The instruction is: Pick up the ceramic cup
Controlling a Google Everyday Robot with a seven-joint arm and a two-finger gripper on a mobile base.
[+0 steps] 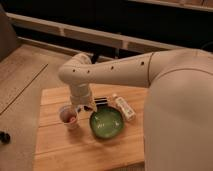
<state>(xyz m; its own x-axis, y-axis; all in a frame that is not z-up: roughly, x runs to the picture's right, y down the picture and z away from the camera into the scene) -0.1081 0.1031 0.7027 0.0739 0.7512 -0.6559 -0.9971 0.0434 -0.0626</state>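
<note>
The ceramic cup (69,116) is a small pale mug with a pinkish-red inside. It stands upright on the left part of the wooden table (60,150). My gripper (89,107) hangs from the white arm just right of the cup, between it and the green bowl (107,123), well above the table top. The arm's wrist covers much of the gripper.
The wide green bowl sits in the middle of the table. A small white bottle (124,107) lies on its side behind the bowl to the right. My arm's big white body (175,100) fills the right side. A wall ledge runs behind the table.
</note>
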